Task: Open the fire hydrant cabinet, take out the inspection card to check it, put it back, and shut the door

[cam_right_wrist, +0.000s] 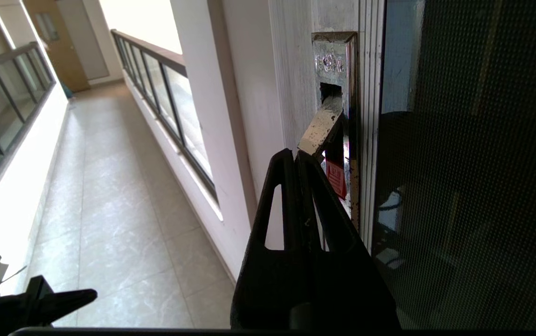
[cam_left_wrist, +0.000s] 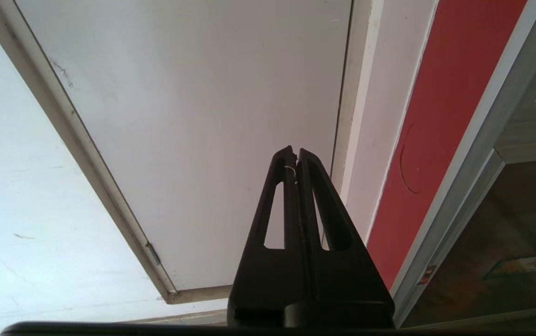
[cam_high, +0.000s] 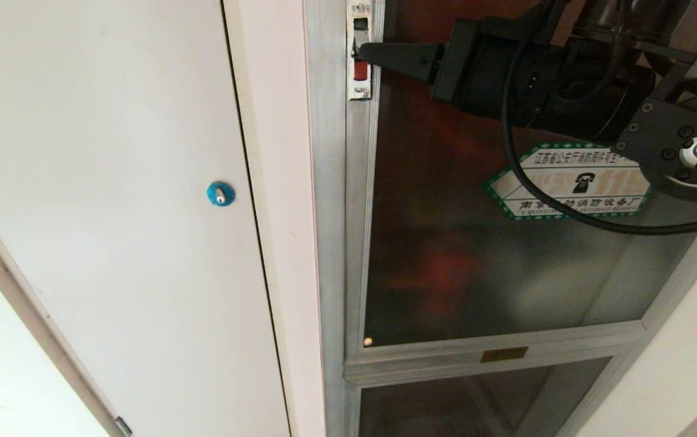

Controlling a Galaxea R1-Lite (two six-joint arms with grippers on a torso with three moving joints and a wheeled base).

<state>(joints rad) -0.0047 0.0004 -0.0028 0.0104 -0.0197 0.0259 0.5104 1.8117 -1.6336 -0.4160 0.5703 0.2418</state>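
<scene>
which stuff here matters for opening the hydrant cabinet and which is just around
In the job: fire hydrant cabinet; its door; latch; right gripper, shut, tips at the latch.
Just there: white door; blue round lock; hexagonal sticker; left gripper, parked.

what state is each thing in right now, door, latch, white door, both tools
door: closed, flush in the cabinet frame
latch: lever tilted out of its plate, right tool's tip at it
white door: closed
right tool: shut, tips at the latch
left tool: shut, empty, parked low facing the white door
</scene>
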